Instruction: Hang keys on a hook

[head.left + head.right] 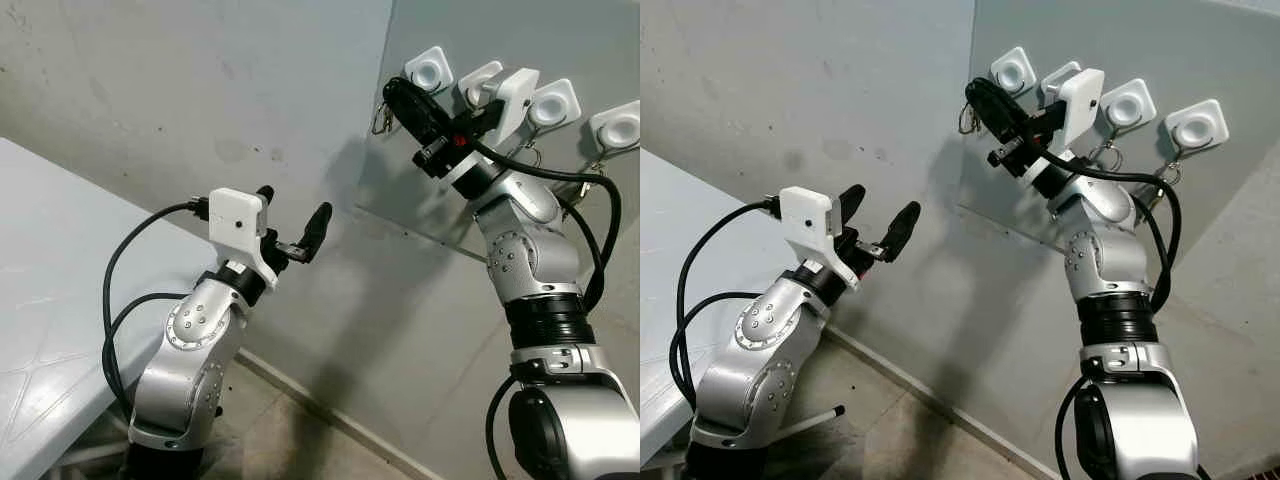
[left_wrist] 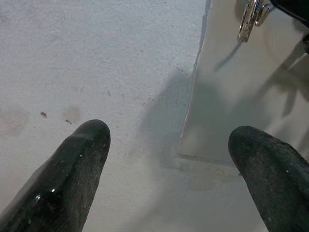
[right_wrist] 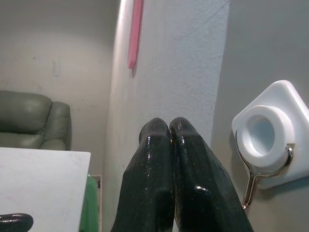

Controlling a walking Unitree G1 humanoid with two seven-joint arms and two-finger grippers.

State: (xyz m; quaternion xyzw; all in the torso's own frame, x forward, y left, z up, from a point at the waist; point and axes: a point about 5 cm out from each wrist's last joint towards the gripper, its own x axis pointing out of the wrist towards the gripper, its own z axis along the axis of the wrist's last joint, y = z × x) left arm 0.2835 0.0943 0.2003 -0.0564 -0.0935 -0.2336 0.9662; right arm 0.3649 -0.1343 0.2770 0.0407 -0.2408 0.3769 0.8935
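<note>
My right gripper [image 1: 392,97], in the upper right of the frame, is pressed closed on the keys [image 1: 381,121], just beside the leftmost hook [image 3: 260,164]. They are not hung yet. My left gripper [image 1: 292,222] waits wide open and empty.

A pale table [image 1: 40,290] meets a scuffed grey wall [image 1: 200,90]; a green sofa [image 3: 29,121] stands beyond.

You can't tell what the right gripper [image 1: 393,100] pinches; the keys [image 1: 381,122] are mostly hidden behind it, and cut off at the left wrist view's edge.
</note>
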